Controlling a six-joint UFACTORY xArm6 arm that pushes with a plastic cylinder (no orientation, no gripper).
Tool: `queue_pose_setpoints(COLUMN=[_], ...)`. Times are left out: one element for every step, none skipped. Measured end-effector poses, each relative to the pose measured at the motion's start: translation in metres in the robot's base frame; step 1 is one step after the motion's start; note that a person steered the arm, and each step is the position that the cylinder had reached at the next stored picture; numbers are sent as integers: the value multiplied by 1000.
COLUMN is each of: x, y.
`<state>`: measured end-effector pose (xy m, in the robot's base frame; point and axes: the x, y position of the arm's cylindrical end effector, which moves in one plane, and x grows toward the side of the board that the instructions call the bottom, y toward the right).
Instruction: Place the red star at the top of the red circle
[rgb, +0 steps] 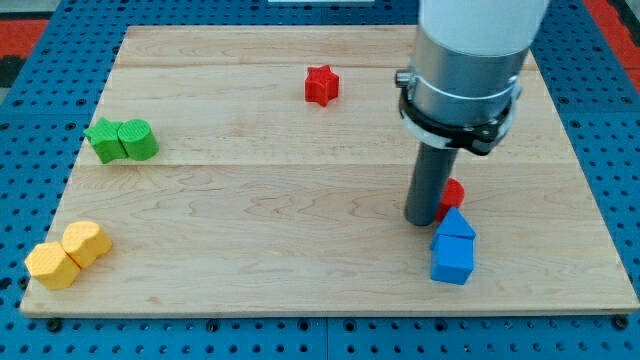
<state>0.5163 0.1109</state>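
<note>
Nearest the view's bottom: blue blocks (453, 248), two touching, at lower right; yellow blocks (67, 254), a touching pair, at lower left. My tip (424, 221) rests on the wooden board (300, 250), just left of the red circle (452, 195), which the rod largely hides. The rod carries nothing. Red star (321, 85) sits near the view's top centre, well apart; orientation unclear. Green blocks (122, 140), paired, at left.
</note>
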Motion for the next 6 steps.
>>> queue_pose_setpoints(x=[-11, 0, 4, -87, -172, -252], y=[5, -10, -44, -65, -69, -66])
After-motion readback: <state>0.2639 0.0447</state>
